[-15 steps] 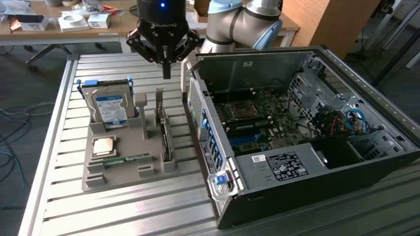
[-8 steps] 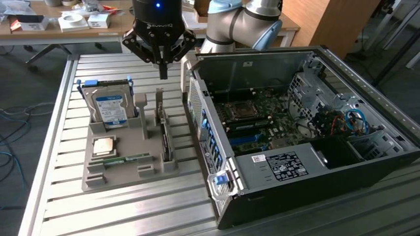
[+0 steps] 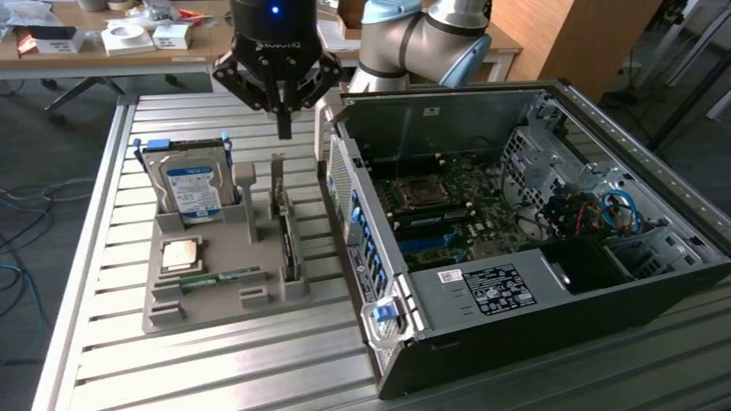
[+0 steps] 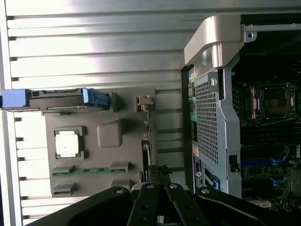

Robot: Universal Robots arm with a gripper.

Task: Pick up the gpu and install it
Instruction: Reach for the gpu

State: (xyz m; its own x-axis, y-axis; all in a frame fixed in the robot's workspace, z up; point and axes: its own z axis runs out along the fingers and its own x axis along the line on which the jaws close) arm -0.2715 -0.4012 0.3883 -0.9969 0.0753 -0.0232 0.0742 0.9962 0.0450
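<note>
Claw (image 3: 283, 130) closed, empty, above gpu (image 3: 288, 244) on edge in grey holder (image 3: 211, 308), hard drive (image 3: 192, 187) beside, open computer case (image 3: 514, 214) close on the exterior view's right

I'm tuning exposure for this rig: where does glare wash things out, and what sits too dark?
Wrist view: the slatted table glares near white, washing out the processor; the computer case interior sits dim. Exterior view: uneven light, no glare on the gpu.

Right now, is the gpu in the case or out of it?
Out: the gpu stands on edge in the grey tray beside the case.
</note>
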